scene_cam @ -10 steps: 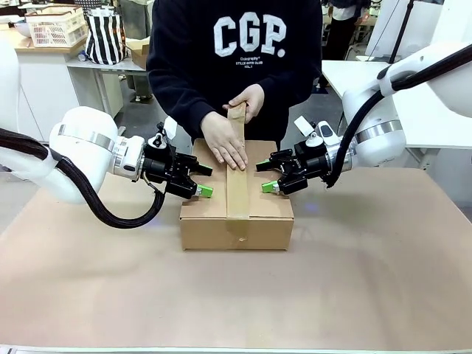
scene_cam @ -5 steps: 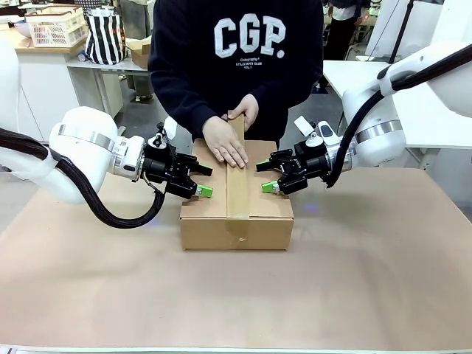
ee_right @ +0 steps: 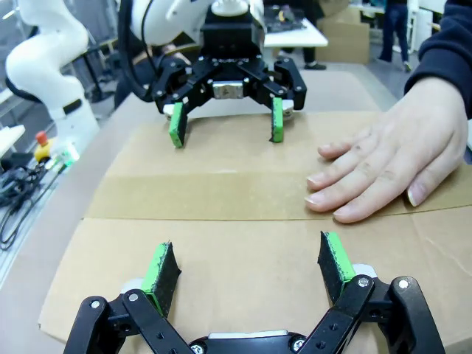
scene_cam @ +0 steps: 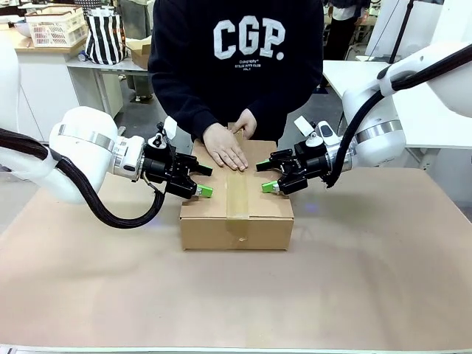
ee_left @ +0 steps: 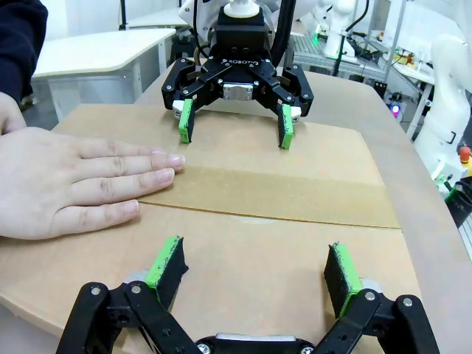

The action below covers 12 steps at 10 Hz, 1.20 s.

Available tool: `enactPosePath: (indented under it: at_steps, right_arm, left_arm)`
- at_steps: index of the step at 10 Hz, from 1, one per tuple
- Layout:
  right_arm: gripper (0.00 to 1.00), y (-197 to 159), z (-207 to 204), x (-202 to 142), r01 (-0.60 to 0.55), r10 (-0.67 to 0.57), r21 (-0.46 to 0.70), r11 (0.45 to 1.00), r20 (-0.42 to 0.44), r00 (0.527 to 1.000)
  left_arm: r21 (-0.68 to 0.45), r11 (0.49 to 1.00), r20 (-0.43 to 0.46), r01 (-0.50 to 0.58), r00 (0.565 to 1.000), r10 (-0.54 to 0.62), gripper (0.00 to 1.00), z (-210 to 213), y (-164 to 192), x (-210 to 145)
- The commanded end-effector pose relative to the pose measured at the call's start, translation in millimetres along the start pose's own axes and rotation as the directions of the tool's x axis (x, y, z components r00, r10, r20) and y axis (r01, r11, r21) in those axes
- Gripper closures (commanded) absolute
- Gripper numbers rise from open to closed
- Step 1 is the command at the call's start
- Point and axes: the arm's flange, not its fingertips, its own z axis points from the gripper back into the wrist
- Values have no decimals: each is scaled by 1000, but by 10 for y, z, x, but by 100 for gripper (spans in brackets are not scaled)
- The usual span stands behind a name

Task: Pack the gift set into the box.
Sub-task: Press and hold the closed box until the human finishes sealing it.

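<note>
Here, box: large plain brown corrugated cardboard carton, flaps closed, mid-table.
Tape: brown strip along its middle seam.
Person's hand: flat on the top.
Left gripper: fingers apart, over the left flap.
Right gripper: fingers apart, over the right flap.

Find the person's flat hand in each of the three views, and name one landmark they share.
Front view: hand on the box's far top, centre.
Left wrist view: hand at the left edge.
Right wrist view: hand at the right edge.
Shared landmark: the tape along the seam, under the fingertips.
</note>
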Motion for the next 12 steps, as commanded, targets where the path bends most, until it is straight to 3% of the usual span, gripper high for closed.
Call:
enactPosePath:
  at_steps: [1, 12]
  right_arm:
    - [0, 7, -3, -28, 6, -6, -1, 1000, -2, 1000]
    - [0, 7, -3, -28, 6, -6, -1, 1000, -2, 1000]
  left_arm:
    - [1, 1000, -7, 4, 1000, -4, 0, -5, -16, -45]
    - [1, 1000, -7, 4, 1000, -4, 0, -5, -16, -45]
